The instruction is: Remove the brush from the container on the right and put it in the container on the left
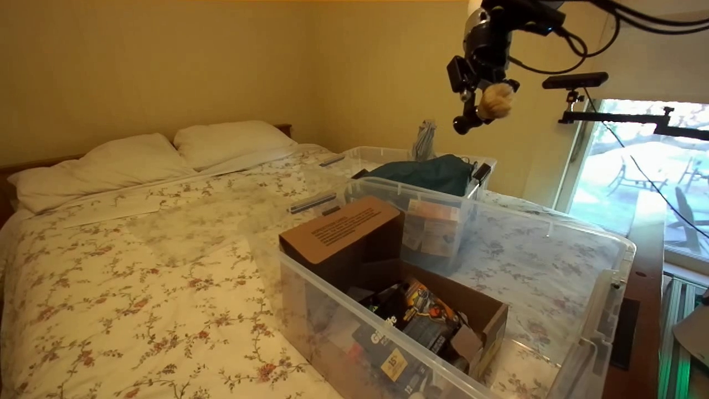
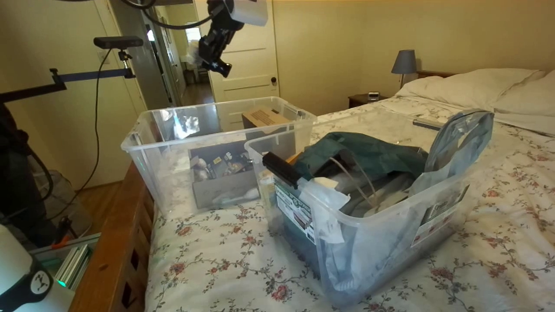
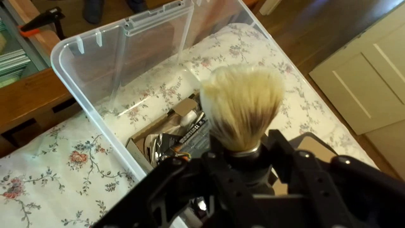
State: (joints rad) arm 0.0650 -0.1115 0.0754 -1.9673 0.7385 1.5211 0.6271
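1. The clear bin [image 3: 100, 125] sits beneath the brush [image 3: 242, 117], which hangs in the air.
2. The end effector [image 3: 244, 153] pinches the dark handle [image 3: 248, 167].
3. The brush is probably light, hardly fragile.
4. Its bristles [image 3: 245, 91] look soft, likely splaying if squeezed.
5. The handle, likely stiff, perhaps slippery, suits holding.

Yellow walls [image 1: 183, 66] are meeting in a corner beyond the bed [image 1: 111, 299], whose flowered cover [image 2: 208, 268] is spreading toward a wooden rail [image 2: 106, 260]. Pale pillows [image 1: 232, 145] are lying by the headboard [image 1: 284, 129]. The window [image 1: 626, 155] is glowing with daylight, chairs [image 1: 685, 205] showing hazily outside. In an exterior view, a grey lamp [image 2: 404, 62] is standing near a dark nightstand [image 2: 359, 101], and a white door [image 2: 249, 73] is standing beside a hall [image 2: 190, 92]. In the wrist view, brown floor [image 3: 297, 41] is showing beside the bed, catching a bluish sheen.
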